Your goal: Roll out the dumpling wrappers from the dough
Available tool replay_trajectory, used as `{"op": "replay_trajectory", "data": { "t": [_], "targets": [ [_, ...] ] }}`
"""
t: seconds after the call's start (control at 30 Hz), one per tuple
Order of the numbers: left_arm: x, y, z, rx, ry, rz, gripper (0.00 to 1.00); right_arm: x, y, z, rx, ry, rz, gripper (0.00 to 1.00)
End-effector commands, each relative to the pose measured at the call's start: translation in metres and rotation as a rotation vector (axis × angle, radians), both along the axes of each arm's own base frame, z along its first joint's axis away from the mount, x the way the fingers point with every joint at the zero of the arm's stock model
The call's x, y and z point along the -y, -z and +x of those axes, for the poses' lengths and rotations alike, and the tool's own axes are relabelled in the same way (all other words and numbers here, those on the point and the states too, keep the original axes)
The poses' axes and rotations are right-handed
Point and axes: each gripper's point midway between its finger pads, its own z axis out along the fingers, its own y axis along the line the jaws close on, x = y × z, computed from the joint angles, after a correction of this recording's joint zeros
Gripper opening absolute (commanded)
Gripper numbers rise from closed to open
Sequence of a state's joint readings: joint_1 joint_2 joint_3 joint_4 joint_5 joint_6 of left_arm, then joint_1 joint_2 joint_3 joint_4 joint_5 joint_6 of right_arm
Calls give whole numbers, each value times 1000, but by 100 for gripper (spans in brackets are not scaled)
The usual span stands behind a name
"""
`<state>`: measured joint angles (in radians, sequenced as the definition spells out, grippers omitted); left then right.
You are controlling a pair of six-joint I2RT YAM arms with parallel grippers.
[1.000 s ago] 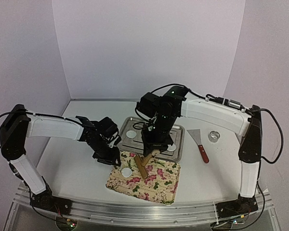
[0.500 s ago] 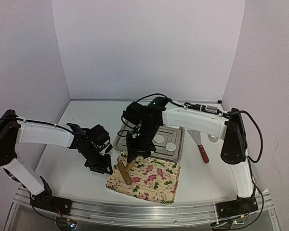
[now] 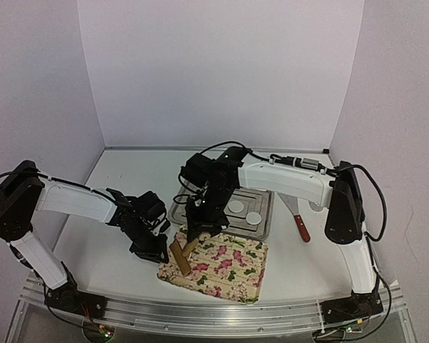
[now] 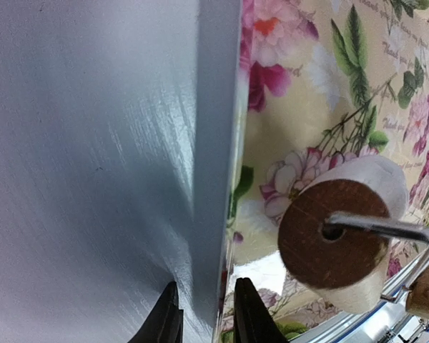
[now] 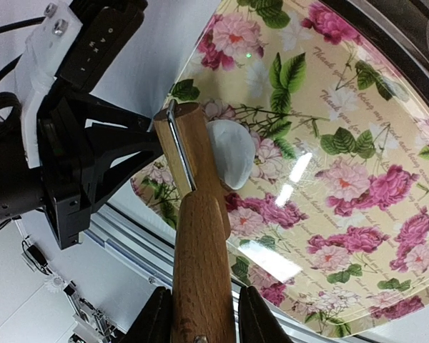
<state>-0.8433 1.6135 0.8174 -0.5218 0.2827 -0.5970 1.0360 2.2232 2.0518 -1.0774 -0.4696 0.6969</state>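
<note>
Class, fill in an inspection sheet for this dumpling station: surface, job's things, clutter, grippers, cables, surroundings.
Surface: white table; floral mat near the front edge.
Job's things: at least three dumpling wrappers in the metal tray; dough piece on the mat beside the rolling pin.
Clutter: red-handled scraper right of the tray.
Grippers: right gripper shut on the pin's handle; left gripper straddles the mat's edge, grip unclear.
Cables: black cables loop at both arms.
Surroundings: plain pale walls.
</note>
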Motion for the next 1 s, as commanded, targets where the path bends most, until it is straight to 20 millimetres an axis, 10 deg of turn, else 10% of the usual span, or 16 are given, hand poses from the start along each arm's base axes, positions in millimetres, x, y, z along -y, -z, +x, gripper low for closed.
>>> {"op": "replay_trajectory", "data": {
  "t": [0.0, 0.27, 0.57, 0.77, 0.97],
  "targets": [
    [4, 5, 5, 20, 20, 10, 25, 2, 13, 5, 4, 26, -47, 0],
    [-7, 17, 5, 6, 1, 79, 0, 27, 18, 14, 26, 94, -138, 0],
    [-6, 17, 9, 20, 5, 88, 0, -12, -44, -2, -32, -2, 154, 0],
    [-6, 15, 11, 48, 20, 73, 0, 9, -87, -3, 37, 52, 187, 0],
    [2, 10, 13, 77, 59, 25, 0, 20, -69, 1, 38, 68, 135, 0]
  ]
}}
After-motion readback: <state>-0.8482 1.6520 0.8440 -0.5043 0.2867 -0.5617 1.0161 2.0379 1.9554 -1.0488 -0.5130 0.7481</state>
